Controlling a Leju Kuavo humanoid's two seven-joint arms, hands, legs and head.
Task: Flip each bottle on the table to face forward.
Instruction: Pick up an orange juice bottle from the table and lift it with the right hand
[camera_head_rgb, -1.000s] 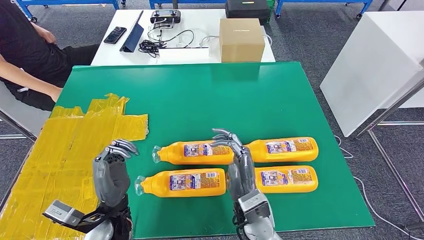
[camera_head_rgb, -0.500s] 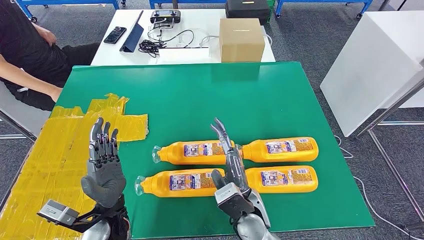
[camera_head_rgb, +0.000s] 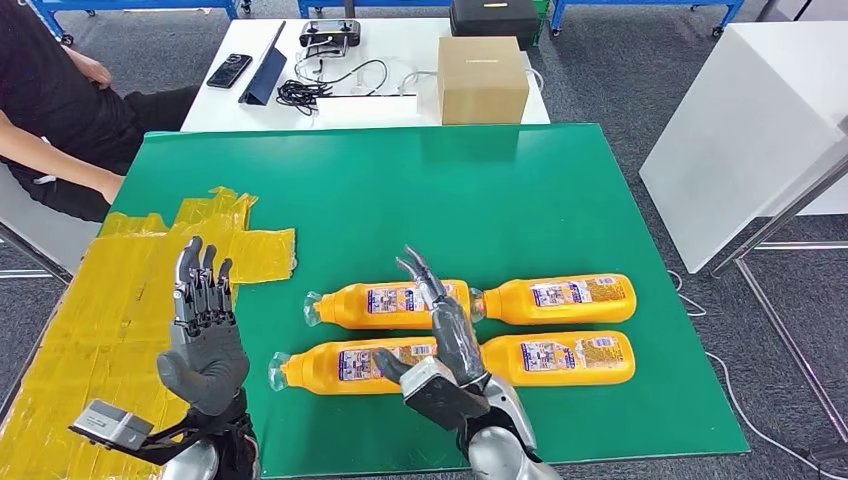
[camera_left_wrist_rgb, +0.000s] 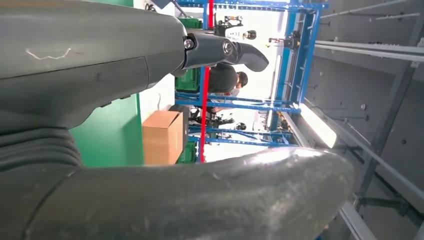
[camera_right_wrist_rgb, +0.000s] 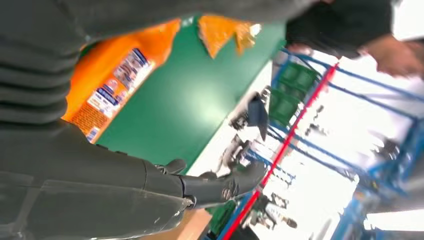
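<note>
Head view: we see four orange bottles (camera_head_rgb: 470, 333) lying in a two-by-two block on the green tabletop (camera_head_rgb: 400, 190). Left hand (camera_head_rgb: 203, 330) raised, fingers spread, empty. Right hand (camera_head_rgb: 440, 345) splayed above the bottles, empty. Right wrist view: one bottle label (camera_right_wrist_rgb: 112, 80) visible

Grey left hand (camera_head_rgb: 203, 345) raised upright, palm showing, fingers (camera_head_rgb: 203, 285) extended and empty. Grey right hand (camera_head_rgb: 440, 345) tilted leftward, fingers (camera_head_rgb: 425, 280) spread, holding nothing.

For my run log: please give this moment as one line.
bottles: four, lying | left hand: open, raised | right hand: open, above bottles
</note>
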